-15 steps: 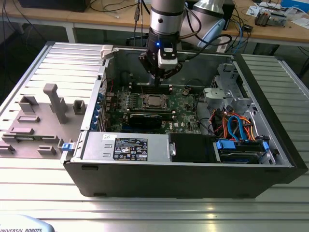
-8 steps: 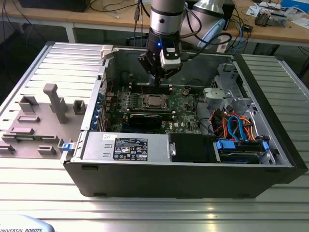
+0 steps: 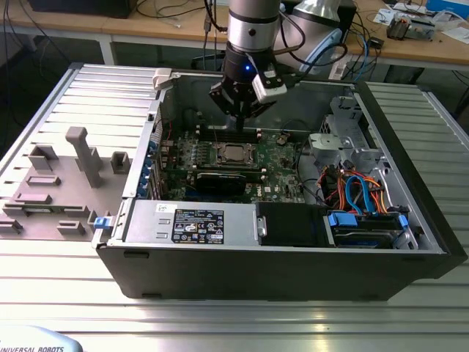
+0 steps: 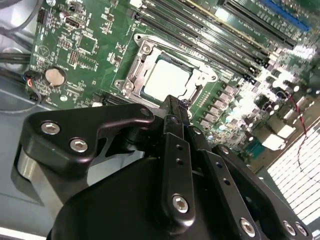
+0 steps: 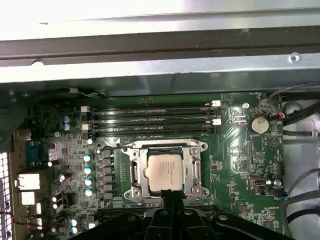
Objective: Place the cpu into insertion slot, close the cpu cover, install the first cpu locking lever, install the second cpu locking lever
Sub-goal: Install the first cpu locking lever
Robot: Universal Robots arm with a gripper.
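Note:
The cpu [image 3: 234,153] lies flat in the insertion slot [image 3: 220,155] on the green board inside the open computer case. Its pale silver top shows in both wrist views [image 4: 167,77] [image 5: 164,173]. The cpu cover [image 5: 134,172] [image 4: 134,67] lies down around the chip as a silver frame. My gripper [image 3: 244,110] hangs above the board, a little behind the socket in the exterior view. Its black fingertips [image 4: 172,107] [image 5: 170,199] stand together with nothing between them, just beside the socket's edge.
Long black memory slots [image 5: 150,120] run beside the socket. A black expansion card [image 3: 220,181] lies in front of it. The power supply [image 3: 190,222], cables [image 3: 359,191] and case walls [image 3: 165,110] hem in the board. Grey fixtures [image 3: 84,154] stand on the table at the exterior view's left.

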